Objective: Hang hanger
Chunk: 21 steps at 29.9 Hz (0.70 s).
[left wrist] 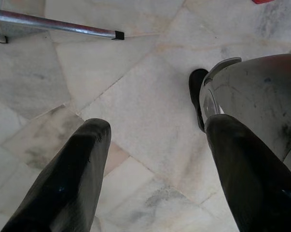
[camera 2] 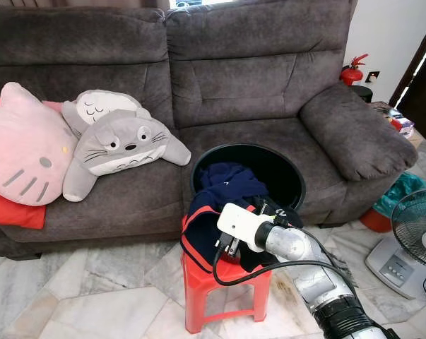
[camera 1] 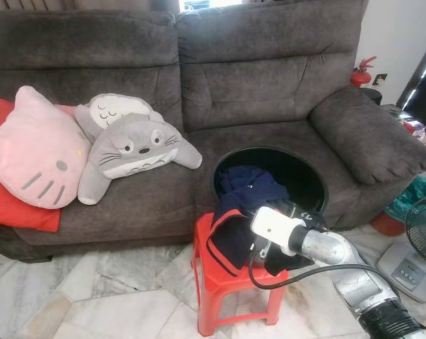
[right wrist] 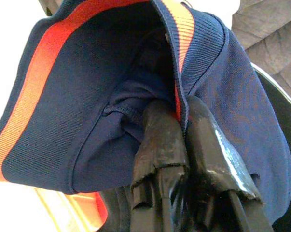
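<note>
Your right gripper (right wrist: pixel 184 116) is clenched on the navy shirt (right wrist: pixel 87 111) draped from the basket (camera 1: pixel 308 169) at twelve o'clock over the red stool (camera 1: pixel 220 275), no hanger visible, while your left gripper (left wrist: pixel 155 145) hangs released over the floor.

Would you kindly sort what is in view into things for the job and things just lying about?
For the job:
right gripper, jaws shut on navy garment
black basket
red stool

Lying about:
pink cushion
grey plush
fan
fire extinguisher
</note>
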### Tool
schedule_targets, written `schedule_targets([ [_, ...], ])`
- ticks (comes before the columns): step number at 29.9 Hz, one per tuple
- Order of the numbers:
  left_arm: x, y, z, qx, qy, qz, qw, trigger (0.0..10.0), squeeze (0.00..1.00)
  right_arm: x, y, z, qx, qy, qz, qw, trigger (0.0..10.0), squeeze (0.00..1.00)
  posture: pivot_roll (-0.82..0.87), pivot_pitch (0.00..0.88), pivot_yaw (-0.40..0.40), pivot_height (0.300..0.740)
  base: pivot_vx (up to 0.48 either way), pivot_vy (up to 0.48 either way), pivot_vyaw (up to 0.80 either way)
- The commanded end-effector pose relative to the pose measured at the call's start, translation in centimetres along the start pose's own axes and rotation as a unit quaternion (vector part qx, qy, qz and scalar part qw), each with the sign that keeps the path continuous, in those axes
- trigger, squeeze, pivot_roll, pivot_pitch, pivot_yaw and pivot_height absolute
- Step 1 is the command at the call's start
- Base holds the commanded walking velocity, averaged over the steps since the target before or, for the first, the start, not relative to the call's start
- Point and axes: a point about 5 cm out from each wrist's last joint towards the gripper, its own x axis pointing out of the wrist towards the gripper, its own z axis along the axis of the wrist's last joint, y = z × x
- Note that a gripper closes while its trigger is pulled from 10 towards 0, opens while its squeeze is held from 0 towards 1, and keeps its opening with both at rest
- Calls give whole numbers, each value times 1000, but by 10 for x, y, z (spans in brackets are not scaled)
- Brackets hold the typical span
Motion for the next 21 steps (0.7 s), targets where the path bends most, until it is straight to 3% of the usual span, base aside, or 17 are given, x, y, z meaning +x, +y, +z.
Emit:
schedule_targets([
  [1,0,2,-3,7,9,3,1000,10000,0,0,-7,2,1,3,-13,1000,10000,0,-166,0,35,740,0,0,0],
  [2,0,3,-3,6,9,3,1000,10000,0,1,-14,-3,5,21,-40,999,10000,200,-166,0,35,740,0,0,0],
  [4,0,3,-3,6,9,3,1000,10000,0,0,-17,-4,6,27,-48,998,10000,200,-166,0,35,740,0,0,0],
  [5,0,3,-3,7,9,3,1000,10000,0,0,-20,-7,3,35,-60,998,10000,1000,-167,0,38,740,0,0,0],
  [16,-1,4,-3,9,9,3,1000,10000,0,-1,-21,-13,-26,55,-65,996,10000,1000,-166,0,39,740,0,0,0],
  [17,-1,4,-3,9,9,3,1000,10000,0,-1,-21,-13,-29,55,-66,996,10000,376,-164,0,39,740,0,0,0],
  [18,-1,4,-3,9,9,4,1000,10000,0,0,-21,-13,-30,55,-67,996,10000,0,-163,0,38,740,0,0,0],
  [21,-1,4,-3,10,9,4,1000,10000,0,1,-21,-13,-32,55,-67,996,10000,0,-163,0,38,740,0,0,0],
])
